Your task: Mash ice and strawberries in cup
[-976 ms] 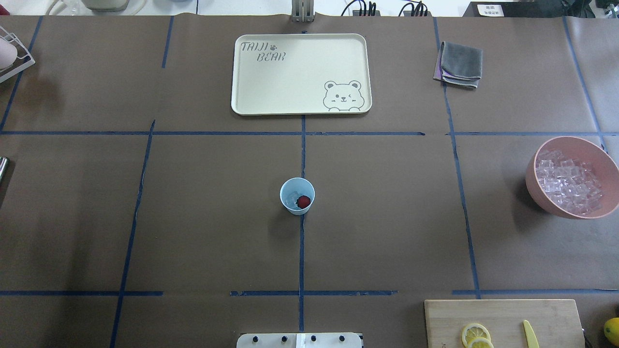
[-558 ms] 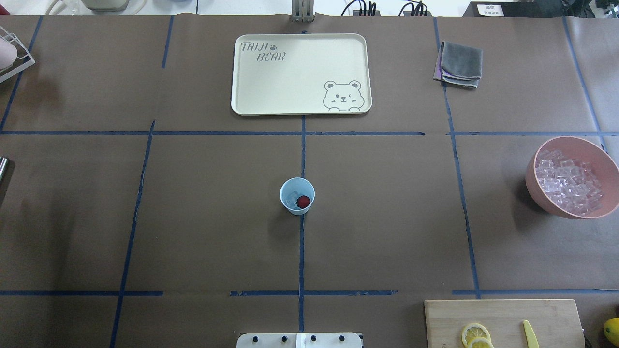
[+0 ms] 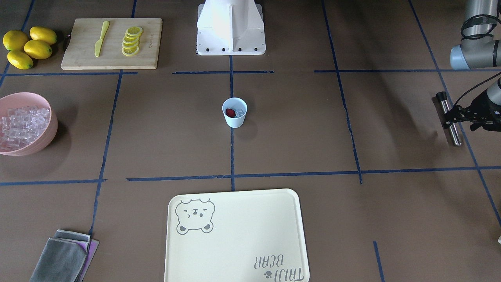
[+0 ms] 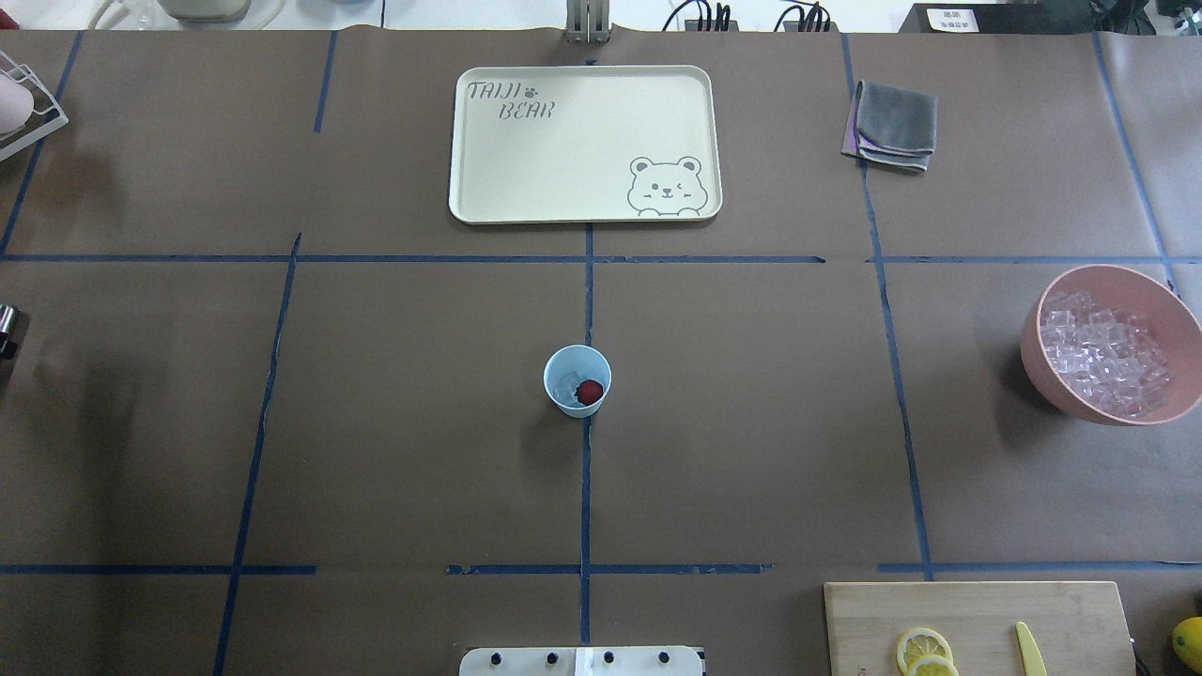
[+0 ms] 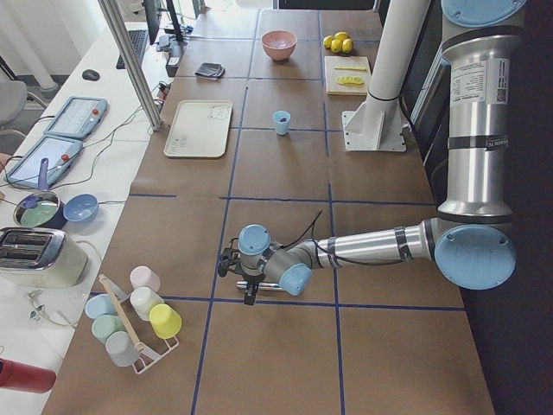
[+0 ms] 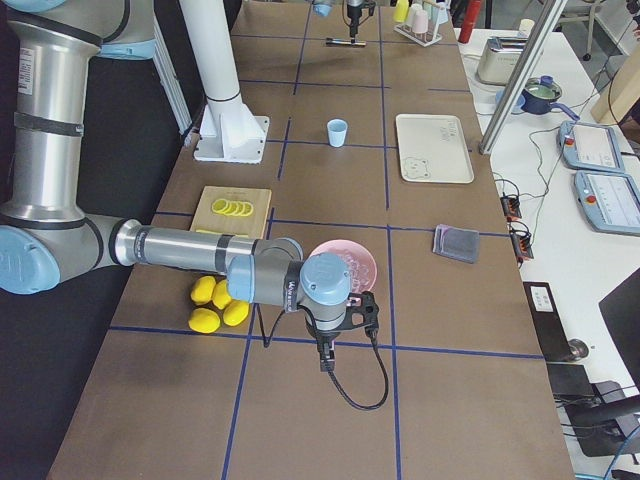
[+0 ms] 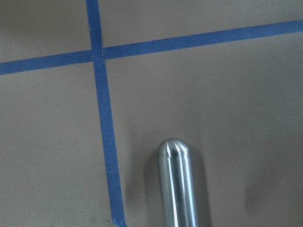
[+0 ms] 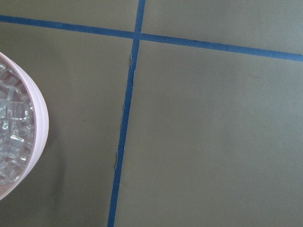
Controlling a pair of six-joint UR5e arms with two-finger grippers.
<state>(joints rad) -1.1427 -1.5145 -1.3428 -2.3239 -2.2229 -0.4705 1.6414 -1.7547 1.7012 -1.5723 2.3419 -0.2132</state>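
Two ingredients are already loaded: your small pale blue plastic cup (image 3: pixel 235 120) stands upright mid-table, holding clear ice cubes (image 4: pixel 566 385) with the dark red strawberry piece (image 4: pixel 590 391) right beside them, both still whole. So no mashing done, by my reading, and all of it is left. Your left gripper (image 3: pixel 450 116) sits over the shiny metal rod (image 3: pixel 452 131) lying well apart from the cup. It is open, not clamped. Your right gripper (image 6: pixel 323 357) hangs beside the big pink bowl (image 4: pixel 1033 347), heaped with spare ice (image 4: pixel 1108 352). It's open too.
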